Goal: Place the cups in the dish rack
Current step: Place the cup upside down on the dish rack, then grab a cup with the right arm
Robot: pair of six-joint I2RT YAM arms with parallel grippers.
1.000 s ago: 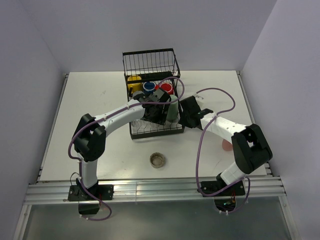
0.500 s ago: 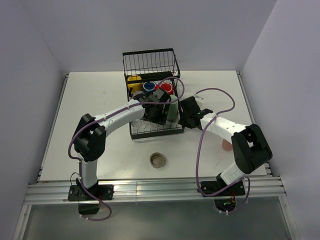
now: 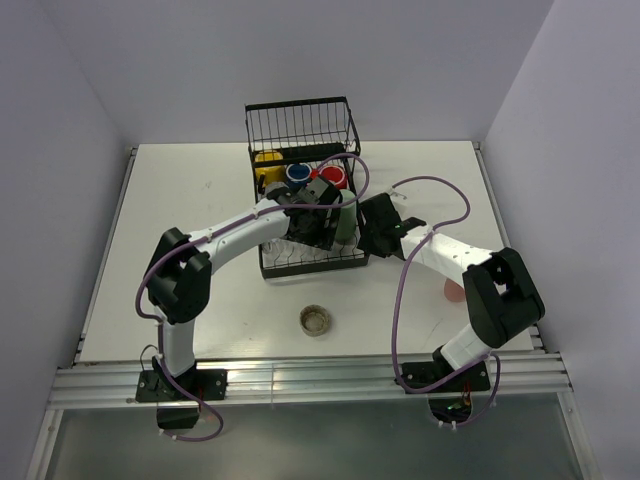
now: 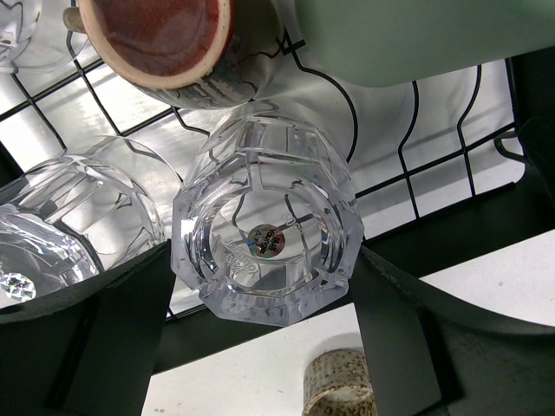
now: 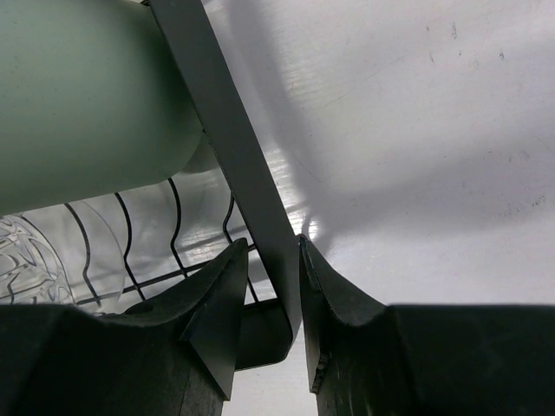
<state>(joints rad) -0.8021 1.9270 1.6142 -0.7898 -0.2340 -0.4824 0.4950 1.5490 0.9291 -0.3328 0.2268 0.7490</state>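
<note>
From above, your dish rack sits mid-table toward the far side, with the tall basket end farthest from the arms. Yellow mug, navy mug and red mug line up in it just near of the basket. Green tumbler is along its right side. Left claw is over the rack's middle. Right claw is at the rack's right rim. Low brownish glass stands on the table near of the rack, apart from it. Pink tumbler is on the table to the right, near side, half hidden by the right arm's elbow.

Left wrist: claw is wide, fingers either side of a faceted clear glass sitting on the rack wires. Finger edges are right at its walls; you can't tell here whether they pinch it or only flank it. A cream-rimmed mug, red-brown inside, is just far of it. Green tumbler is to the far right, more clear glasses to the left. Brownish glass shows on the table at the near edge.

Right wrist: claw is narrow, both fingers pressed on the rack's flat rim bar, which runs between them. Green tumbler lies inside that rim.
</note>
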